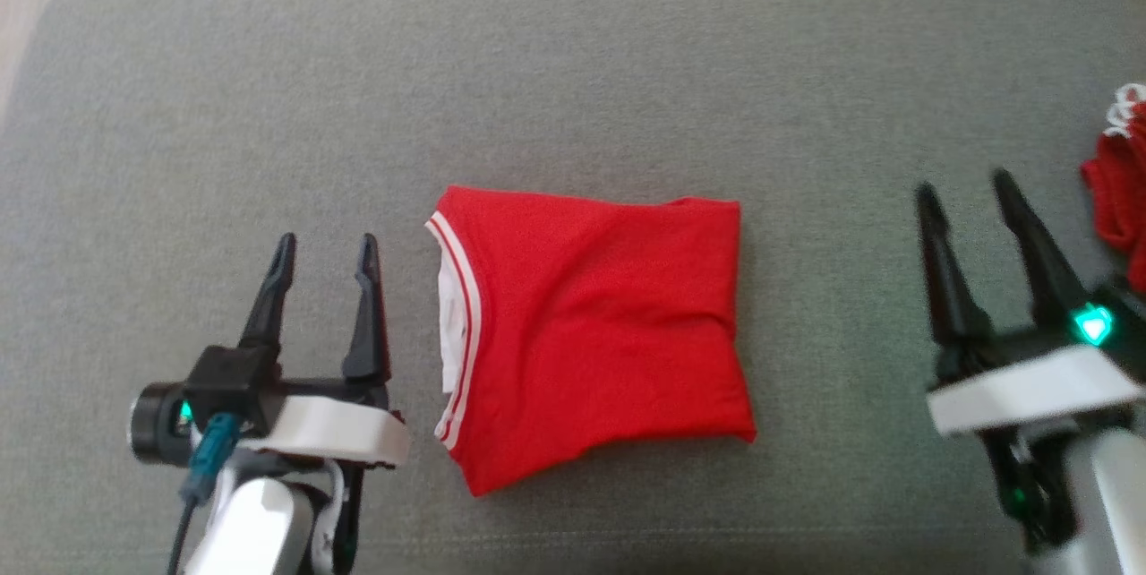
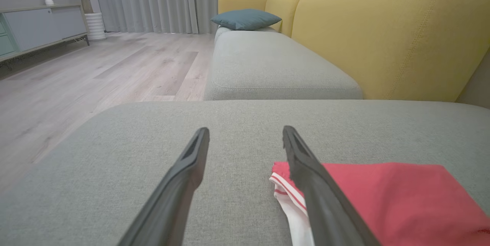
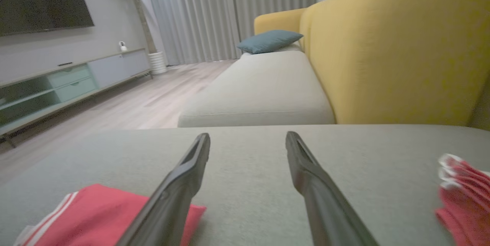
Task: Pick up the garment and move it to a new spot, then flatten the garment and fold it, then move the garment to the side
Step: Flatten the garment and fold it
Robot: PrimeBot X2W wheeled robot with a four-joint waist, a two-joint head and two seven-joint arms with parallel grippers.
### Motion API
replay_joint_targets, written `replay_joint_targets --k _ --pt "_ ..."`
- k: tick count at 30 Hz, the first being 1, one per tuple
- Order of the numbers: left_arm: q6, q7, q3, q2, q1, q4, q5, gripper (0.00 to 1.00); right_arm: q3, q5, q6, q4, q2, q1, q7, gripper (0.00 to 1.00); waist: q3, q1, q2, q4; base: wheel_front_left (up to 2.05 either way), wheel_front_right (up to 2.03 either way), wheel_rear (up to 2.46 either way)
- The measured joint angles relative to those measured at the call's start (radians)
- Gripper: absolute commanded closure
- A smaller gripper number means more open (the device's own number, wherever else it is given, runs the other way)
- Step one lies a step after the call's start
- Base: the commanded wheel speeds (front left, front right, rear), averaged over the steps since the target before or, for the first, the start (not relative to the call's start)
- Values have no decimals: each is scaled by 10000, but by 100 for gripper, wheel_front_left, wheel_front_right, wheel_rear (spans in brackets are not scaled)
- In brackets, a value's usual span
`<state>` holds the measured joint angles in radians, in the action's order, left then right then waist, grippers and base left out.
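Shirt (image 1: 600, 333) looks light and floppy, so it'll likely unfold if you grab one layer. Left pincer (image 1: 327, 244) and right pincer (image 1: 965, 185) are both spread, empty; pinch its side edges.

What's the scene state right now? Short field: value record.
surface: grey cushion
garment: red, folded, lying flat mid-cushion, white-striped edge facing the left hand
left hand: open, empty, just beside the garment
right hand: open, empty, clear of the garment
other: second red cloth, bunched at the right edge
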<state>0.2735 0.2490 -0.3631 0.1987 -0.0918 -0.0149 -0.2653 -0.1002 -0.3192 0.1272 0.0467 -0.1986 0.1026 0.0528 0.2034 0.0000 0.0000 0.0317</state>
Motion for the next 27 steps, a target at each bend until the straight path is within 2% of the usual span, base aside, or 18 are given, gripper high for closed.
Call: replay_joint_targets --k 5,14,22,27 --pt "96 -25 155 251 81 19 96 0 782 397 0 481 349 -1109 -107 0 -265 0 0 -212 0 0 0" --pt "232 -345 104 548 1135 102 102 0 851 525 0 846 911 -2138 -512 0 -1140 0 0 -463 0 0 0" --pt "278 -543 36 798 1718 169 100 0 918 746 0 1062 1034 -2770 -821 0 -1816 0 0 -380 0 0 0" --pt "462 -734 -119 805 2080 401 100 0 1001 830 0 1166 1133 -3030 -986 0 -2064 0 0 -333 0 0 0"
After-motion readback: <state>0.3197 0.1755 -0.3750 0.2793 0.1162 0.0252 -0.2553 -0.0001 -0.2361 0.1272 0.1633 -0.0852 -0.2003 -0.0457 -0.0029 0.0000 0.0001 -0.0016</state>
